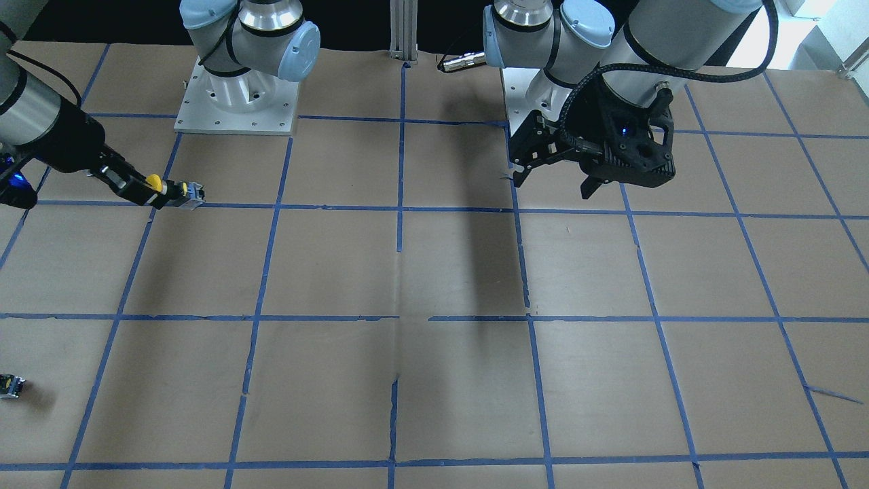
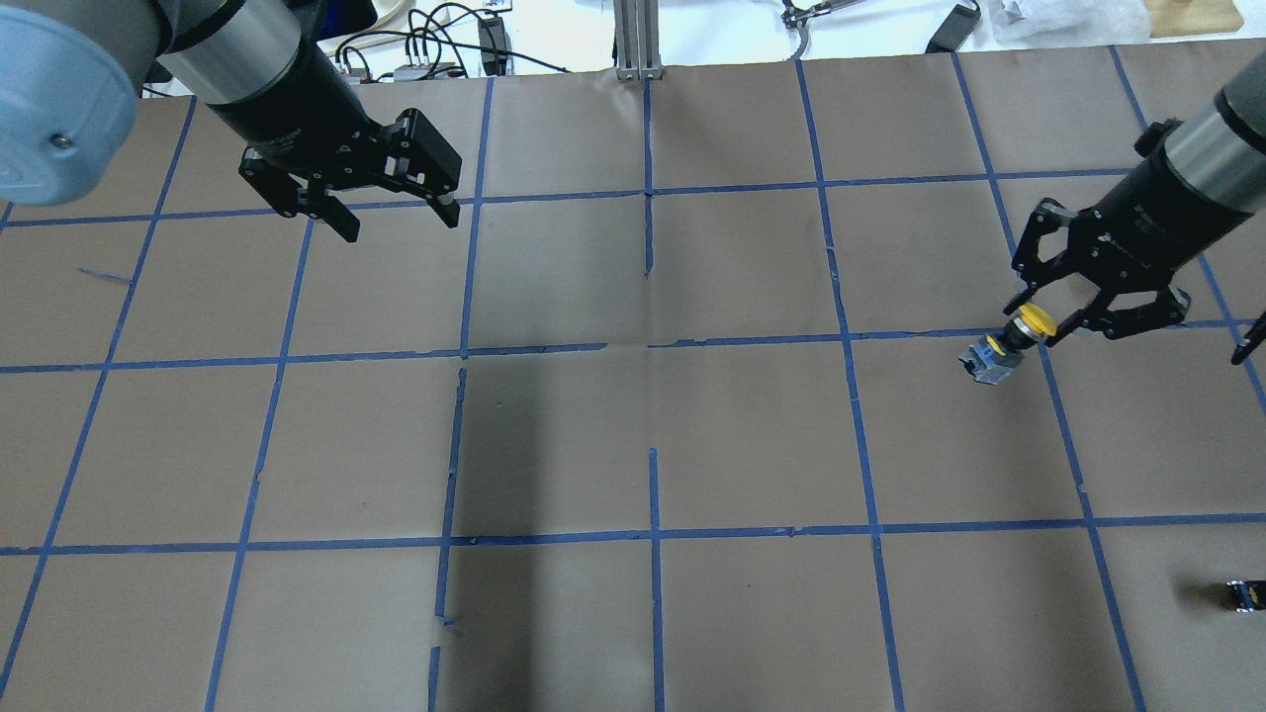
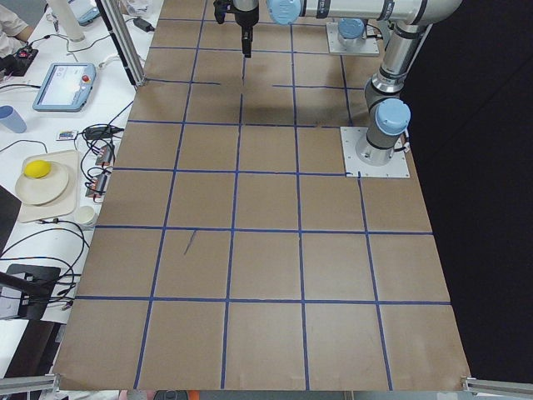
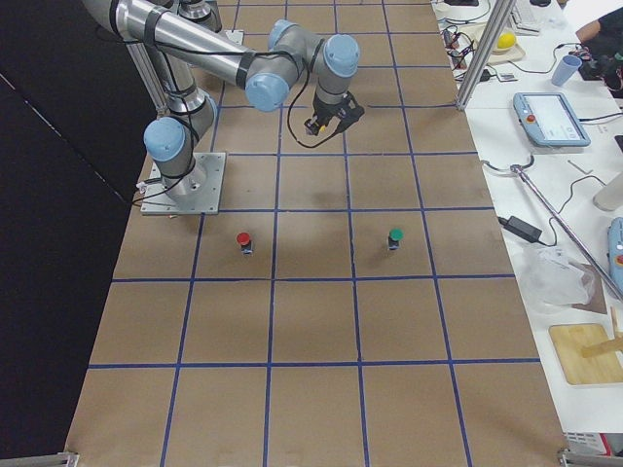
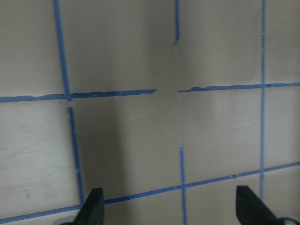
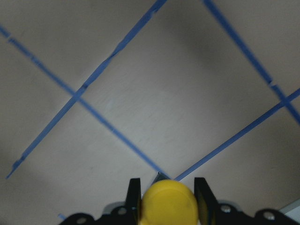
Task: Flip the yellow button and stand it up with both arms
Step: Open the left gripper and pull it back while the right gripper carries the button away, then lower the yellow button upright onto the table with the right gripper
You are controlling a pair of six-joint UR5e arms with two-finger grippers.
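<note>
The yellow button (image 2: 1035, 318) has a round yellow cap and a grey-black boxy base. My right gripper (image 2: 1031, 332) is shut on it at the neck, just below the cap. The button lies tilted, with its base sticking out past the fingertips, and it is held above the paper. It also shows in the front view (image 1: 182, 190) in the right gripper (image 1: 156, 191). In the right wrist view the cap (image 6: 168, 204) sits between the two fingers (image 6: 134, 191). My left gripper (image 2: 396, 216) is open and empty, hanging above the table far to the left; it also shows in the front view (image 1: 551, 178) and the left wrist view (image 5: 171, 212).
The small dark base of a green-capped button on my right shows in the front view (image 1: 10, 385). A red-capped button (image 4: 243, 239) and this green-capped button (image 4: 394, 236) stand further along the table. Brown paper with a blue tape grid (image 2: 653, 346) covers the table.
</note>
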